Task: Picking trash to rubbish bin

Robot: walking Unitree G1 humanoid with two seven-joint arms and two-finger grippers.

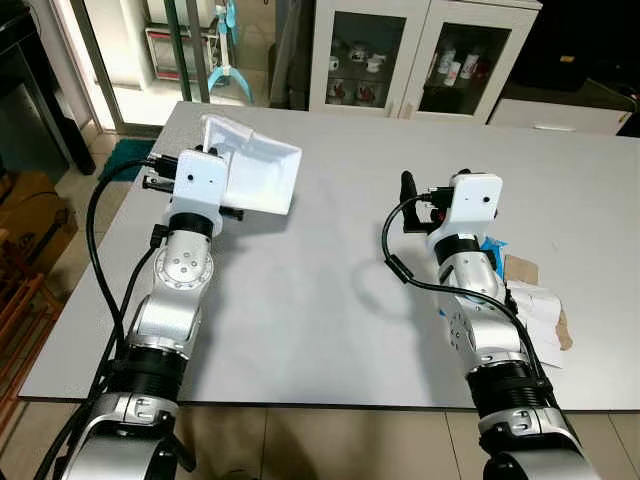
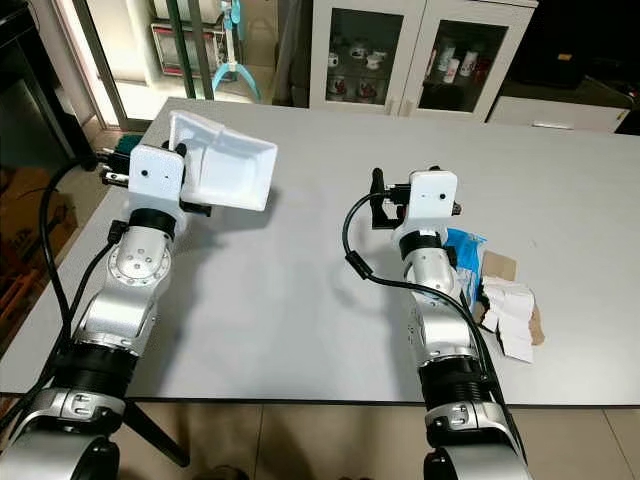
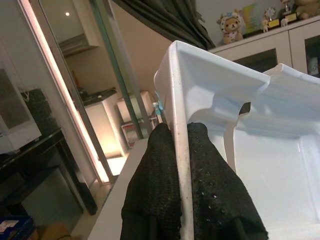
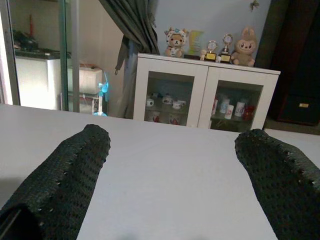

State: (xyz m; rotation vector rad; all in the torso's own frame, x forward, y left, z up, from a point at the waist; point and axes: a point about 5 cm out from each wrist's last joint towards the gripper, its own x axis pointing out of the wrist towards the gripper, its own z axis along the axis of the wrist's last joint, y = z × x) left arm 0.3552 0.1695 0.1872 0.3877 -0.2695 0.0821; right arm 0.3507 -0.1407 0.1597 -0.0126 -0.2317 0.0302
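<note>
Two dimpled black fingers (image 3: 210,200) of left gripper (image 3: 182,200) pinching white foam tray (image 1: 255,175) rim, ten o'clock; right gripper (image 4: 170,185) spread wide, empty.

white foam tray (image 1: 258,170) tilted above table, crumpled paper (image 1: 535,310) at edge

The right forearm (image 1: 478,300) hides most of a blue wrapper (image 2: 465,255) and part of the crumpled white paper (image 1: 535,310) at its three o'clock. The cabinet (image 1: 415,60) contents, possibly cups, are too small to identify.
</note>
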